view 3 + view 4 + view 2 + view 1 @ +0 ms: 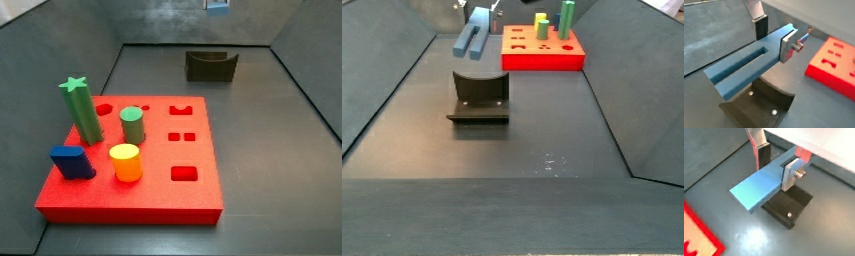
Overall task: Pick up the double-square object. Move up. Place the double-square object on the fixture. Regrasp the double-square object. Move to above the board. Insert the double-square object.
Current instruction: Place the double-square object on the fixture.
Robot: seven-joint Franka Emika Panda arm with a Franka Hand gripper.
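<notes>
Your end effector [774, 36] is holding the double-square object [745, 70], its fingers closing on one end of the blue bar, and is carrying it in the air above the fixture [478, 96], well clear of the tabletop [543, 140]. I judge you are working between moving up and placing, with the board [543, 52] lying beyond; next you are needing to bring the bar down into the notch of the fixture and only then open
</notes>
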